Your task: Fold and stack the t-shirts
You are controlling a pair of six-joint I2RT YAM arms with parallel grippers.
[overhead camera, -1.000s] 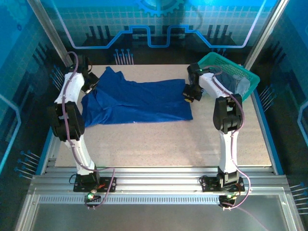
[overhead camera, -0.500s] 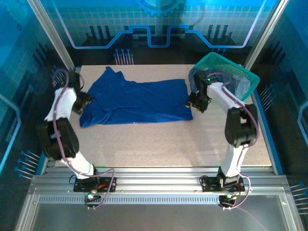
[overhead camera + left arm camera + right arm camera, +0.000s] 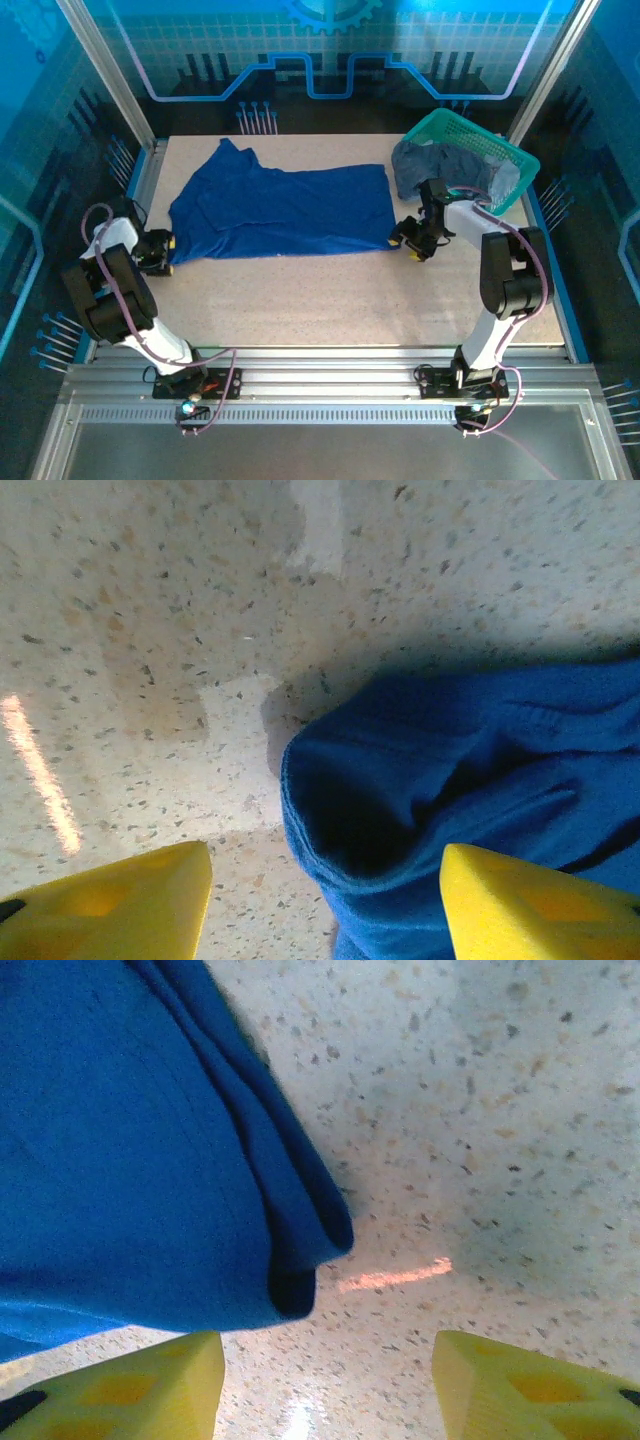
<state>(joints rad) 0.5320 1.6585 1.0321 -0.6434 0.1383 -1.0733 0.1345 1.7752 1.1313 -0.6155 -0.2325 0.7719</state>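
Both arms have drawn back and down since the earlier frames, and each gripper now sits low at a near corner of the royal blue t-shirt [image 3: 285, 210], which has kept its spread on the speckled table [image 3: 350, 295]. The shirt lies flat and wide, one sleeve reaching away at its far left. The left gripper [image 3: 167, 256] stands at the shirt's near-left corner with its yellow fingers spread apart and nothing pinched. In the left wrist view, the rumpled corner of the shirt [image 3: 480, 770] bulges into the gap of that gripper [image 3: 325, 865], nearer the finger on the right of the view. The right gripper [image 3: 406, 247] stands at the shirt's near-right corner, likewise released. In the right wrist view the doubled hem of the shirt [image 3: 120, 1140] ends just ahead of that gripper [image 3: 328, 1345], with bare table between its fingers. Just beyond the shirt's right edge sits a teal mesh basket [image 3: 520, 160] holding crumpled grey-blue t-shirts [image 3: 440, 165].
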